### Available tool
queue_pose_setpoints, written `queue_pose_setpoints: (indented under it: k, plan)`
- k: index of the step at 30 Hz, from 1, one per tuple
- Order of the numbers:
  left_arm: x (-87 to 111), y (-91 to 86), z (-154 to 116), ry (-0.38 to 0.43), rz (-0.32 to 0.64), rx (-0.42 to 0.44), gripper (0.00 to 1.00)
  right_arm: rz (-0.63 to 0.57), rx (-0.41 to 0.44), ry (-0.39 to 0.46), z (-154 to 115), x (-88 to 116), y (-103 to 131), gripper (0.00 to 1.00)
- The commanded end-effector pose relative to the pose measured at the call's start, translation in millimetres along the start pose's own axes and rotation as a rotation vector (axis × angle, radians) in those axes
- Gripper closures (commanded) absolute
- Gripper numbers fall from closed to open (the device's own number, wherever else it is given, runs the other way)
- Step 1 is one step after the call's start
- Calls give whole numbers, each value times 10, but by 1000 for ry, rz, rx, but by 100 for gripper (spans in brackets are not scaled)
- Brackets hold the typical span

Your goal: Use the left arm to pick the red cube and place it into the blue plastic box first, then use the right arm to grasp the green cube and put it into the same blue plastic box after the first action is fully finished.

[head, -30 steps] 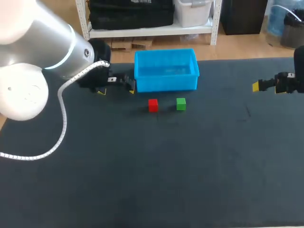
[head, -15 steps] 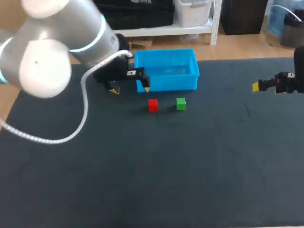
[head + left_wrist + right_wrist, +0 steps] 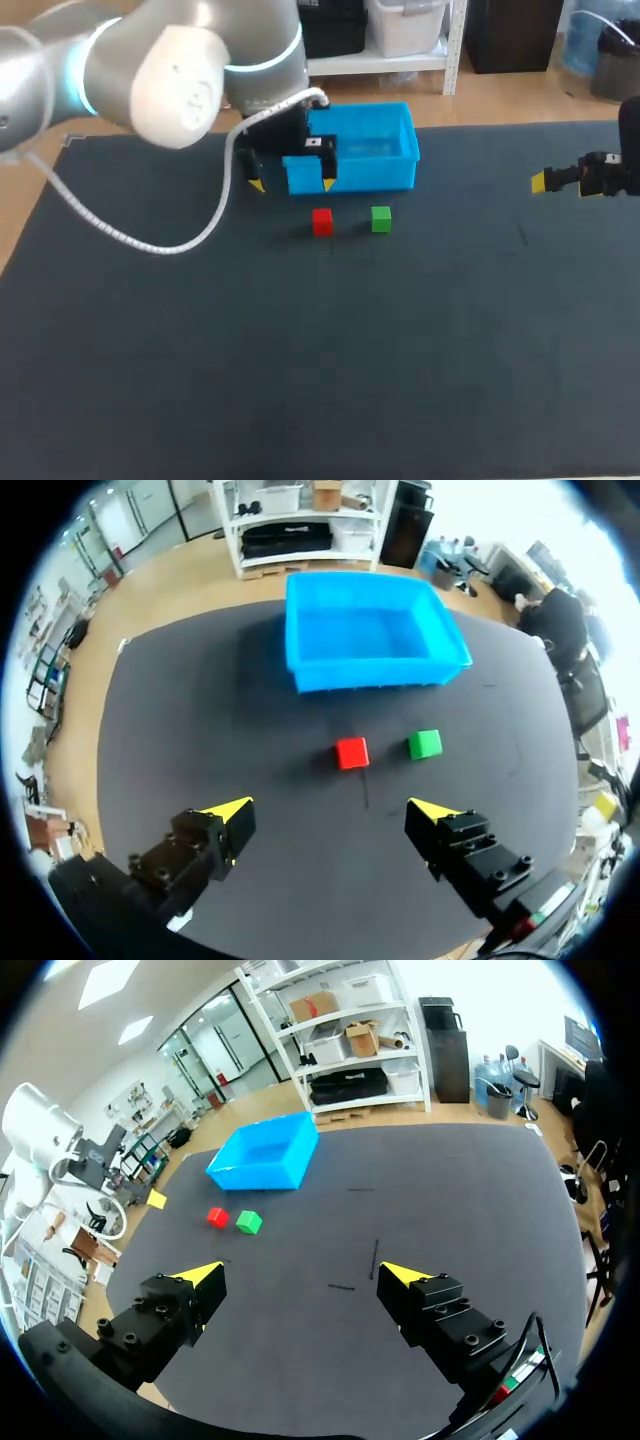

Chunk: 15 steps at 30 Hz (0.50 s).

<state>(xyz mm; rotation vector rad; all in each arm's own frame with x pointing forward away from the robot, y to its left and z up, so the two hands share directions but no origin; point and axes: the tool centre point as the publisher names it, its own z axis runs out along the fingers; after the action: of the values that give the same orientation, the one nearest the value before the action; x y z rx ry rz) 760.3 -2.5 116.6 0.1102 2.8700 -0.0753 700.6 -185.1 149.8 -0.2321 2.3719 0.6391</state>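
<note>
The red cube (image 3: 321, 221) and the green cube (image 3: 381, 219) sit side by side on the dark table, just in front of the blue plastic box (image 3: 370, 175). My left gripper (image 3: 292, 185) hovers open over the box's front left corner, above and slightly behind-left of the red cube. In the left wrist view the red cube (image 3: 351, 752) and green cube (image 3: 425, 744) lie ahead of the open gripper (image 3: 330, 810), with the empty box (image 3: 300, 670) beyond. My right gripper (image 3: 545, 182) stands open at the far right; its view shows the gripper (image 3: 300, 1274) empty, both cubes (image 3: 217, 1217) (image 3: 249, 1222) and the box (image 3: 262, 1175) far off.
The dark table mat (image 3: 320, 360) stretches wide in front of the cubes and between the box and my right arm. My left arm's cable (image 3: 150, 245) loops over the table's left part.
My left arm has swung to the right, bringing its open gripper from left of the box to its front left corner. The right arm and both cubes have not moved.
</note>
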Motion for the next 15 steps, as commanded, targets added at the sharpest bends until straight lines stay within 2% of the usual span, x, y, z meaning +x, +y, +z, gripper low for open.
queue_pose_setpoints:
  k: [1,8,15]
  plan:
    - [-82,-43,101,41,-14,-94,0,0,1,1,1,0,-1,0]
    - [-90,-38,201,59,-39,-90,0,0,1,1,1,0,-1,0]
    - [-168,-132,305,67,-51,-70,0,0,1,1,1,0,-1,0]
